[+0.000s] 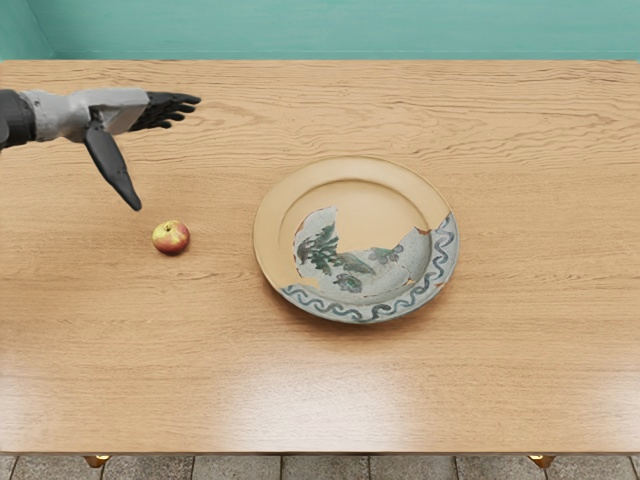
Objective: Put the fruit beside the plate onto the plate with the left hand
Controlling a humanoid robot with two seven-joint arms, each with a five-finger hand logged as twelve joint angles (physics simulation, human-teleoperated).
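A small red and yellow apple (171, 237) rests on the wooden table, a short way left of the plate (300, 200). The plate is tan with a blue and green painted pattern on its lower part, and nothing lies on it. My left hand (140, 130) comes in from the left edge and hovers above and to the left of the apple. Its fingers (170, 107) stretch out flat to the right and the thumb (112, 165) points down toward the apple. The hand is open and touches nothing.
The wooden table (500, 380) fills the view, with a teal wall (350, 25) behind its far edge. The front edge runs along the bottom, above a tiled floor.
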